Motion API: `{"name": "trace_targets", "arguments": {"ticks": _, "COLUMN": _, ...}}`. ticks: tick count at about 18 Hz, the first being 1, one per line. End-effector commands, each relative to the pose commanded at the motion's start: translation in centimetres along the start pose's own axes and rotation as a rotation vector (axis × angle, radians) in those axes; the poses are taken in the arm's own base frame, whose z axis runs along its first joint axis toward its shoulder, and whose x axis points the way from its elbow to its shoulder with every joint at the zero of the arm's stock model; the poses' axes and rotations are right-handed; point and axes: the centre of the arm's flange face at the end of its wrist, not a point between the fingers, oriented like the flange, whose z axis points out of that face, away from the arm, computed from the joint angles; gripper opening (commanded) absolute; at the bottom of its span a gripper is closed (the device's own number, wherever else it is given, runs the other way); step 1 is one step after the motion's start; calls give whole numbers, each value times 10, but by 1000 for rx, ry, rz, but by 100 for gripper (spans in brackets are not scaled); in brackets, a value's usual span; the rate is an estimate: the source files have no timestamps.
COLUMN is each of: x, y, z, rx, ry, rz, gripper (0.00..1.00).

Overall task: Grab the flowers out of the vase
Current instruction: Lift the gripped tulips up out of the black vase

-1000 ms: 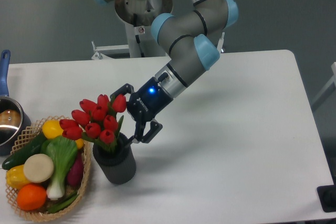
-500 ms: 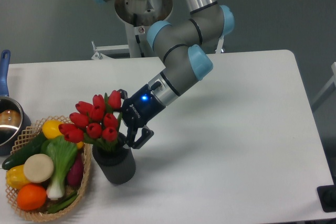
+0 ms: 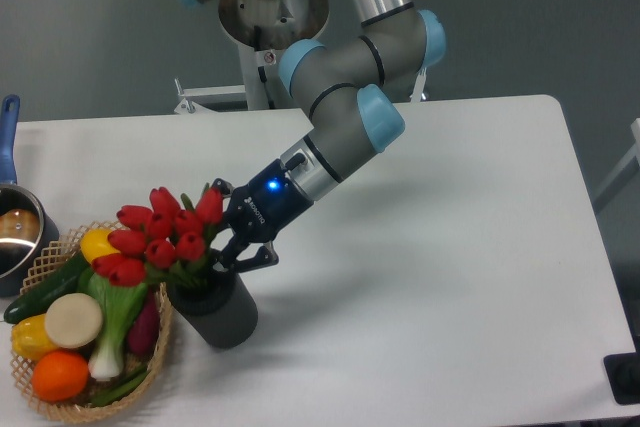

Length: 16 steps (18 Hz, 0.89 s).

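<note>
Red flowers (image 3: pixel 160 240) look light and floppy; the gripper (image 3: pixel 229 250) seems clamped round their stems just above the vase (image 3: pixel 218 315).

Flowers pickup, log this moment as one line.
phase: grasping | gripper: closing on the flowers | flowers: in vase, leaning toward basket

- Wall (image 3: pixel 80 27): plain dark grey-blue, behind the tabletop's far edge.
- Tabletop (image 3: pixel 450 277): white, rounded corners, evenly lit.
- Floor (image 3: pixel 615 127): dark grey, beyond the right edge.
</note>
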Motion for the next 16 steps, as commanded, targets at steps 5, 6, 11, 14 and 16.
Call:
{"name": "trace_targets", "arguments": {"ticks": 5, "x": -4, "y": -23, "z": -15, "rx": 19, "ry": -25, "rz": -58, "gripper": 0}}
{"name": "trace_targets", "arguments": {"ticks": 6, "x": -4, "y": -26, "z": -18, "rx": 22, "ry": -30, "rz": -76, "gripper": 0}}
{"name": "trace_targets", "arguments": {"ticks": 11, "x": -20, "y": -71, "z": -44, "rx": 76, "ry": -62, "rz": -195, "gripper": 0}}
{"name": "trace_targets", "arguments": {"ticks": 14, "x": -28, "y": -95, "z": -57, "rx": 95, "ry": -80, "rz": -241, "gripper": 0}}
{"name": "trace_targets", "arguments": {"ticks": 16, "x": -32, "y": -101, "z": -66, "rx": 105, "ry": -92, "rz": -281, "gripper": 0}}
